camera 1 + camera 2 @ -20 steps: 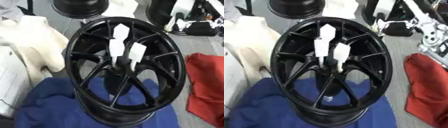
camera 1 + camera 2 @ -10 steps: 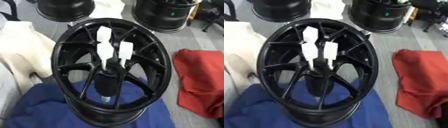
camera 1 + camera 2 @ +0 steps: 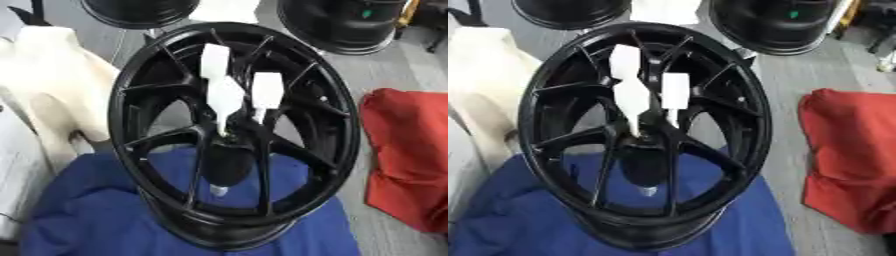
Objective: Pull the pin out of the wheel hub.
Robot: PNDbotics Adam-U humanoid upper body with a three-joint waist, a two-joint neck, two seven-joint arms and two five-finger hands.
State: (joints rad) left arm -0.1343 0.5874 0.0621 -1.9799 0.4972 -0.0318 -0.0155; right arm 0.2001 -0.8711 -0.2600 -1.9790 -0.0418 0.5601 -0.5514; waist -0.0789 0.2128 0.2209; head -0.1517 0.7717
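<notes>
Black wheel hub point(image 3: 234, 135) upright on blue cloth point(image 3: 79, 215), three white pins point(image 3: 226, 97) seated at its centre as half a second ago, but the hub has turned and the view shifted; robot hand unseen, state cannot tell.

I see the wheel hub point(image 3: 232, 135) as black metal with a glossy finish, its spokes smooth. Three pins point(image 3: 226, 95) standing in its centre have matt white heads, plastic by the look. Under it lies blue cloth point(image 3: 79, 215), soft and creased. Red cloth point(image 3: 846, 150) at right, cream cloth point(image 3: 57, 85) at left, both matt.
</notes>
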